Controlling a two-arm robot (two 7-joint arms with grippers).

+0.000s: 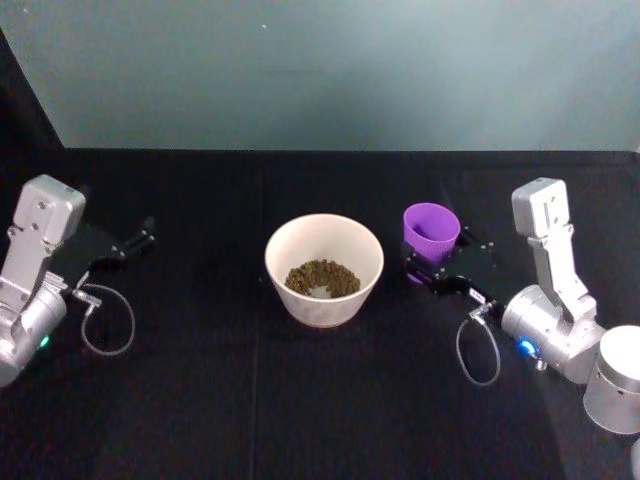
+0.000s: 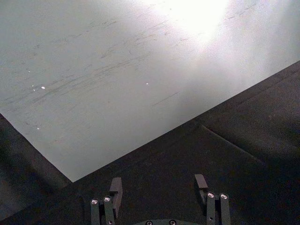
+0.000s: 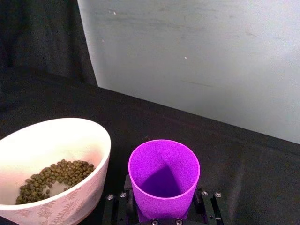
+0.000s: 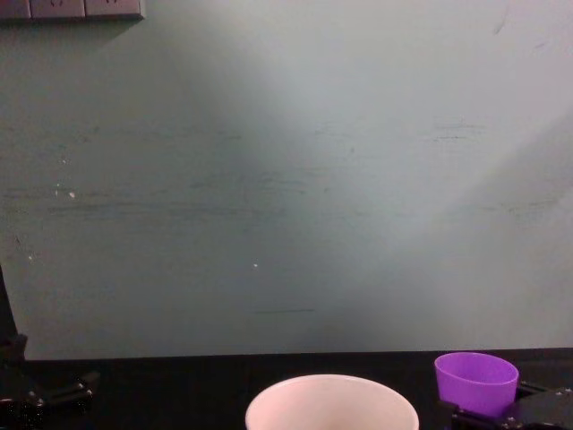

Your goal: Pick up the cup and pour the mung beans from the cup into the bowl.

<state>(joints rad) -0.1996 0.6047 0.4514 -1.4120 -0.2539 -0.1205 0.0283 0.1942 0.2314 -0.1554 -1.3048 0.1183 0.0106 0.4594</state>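
1. The right gripper (image 1: 432,268) has its fingers on either side of the purple cup (image 1: 431,232), which stands upright on the black table (image 1: 200,400); whether they still press it I cannot tell

2. The cup looks empty inside, and the mung beans (image 1: 322,277) lie in the bowl (image 1: 324,270), just to that gripper's left

3. By my judgement the pour is done and the cup is being set back down

4. The next move calls for letting go and drawing straight back without tipping the cup

5. The left gripper (image 1: 138,240) sits idle with fingers spread, well apart to the bowl's left
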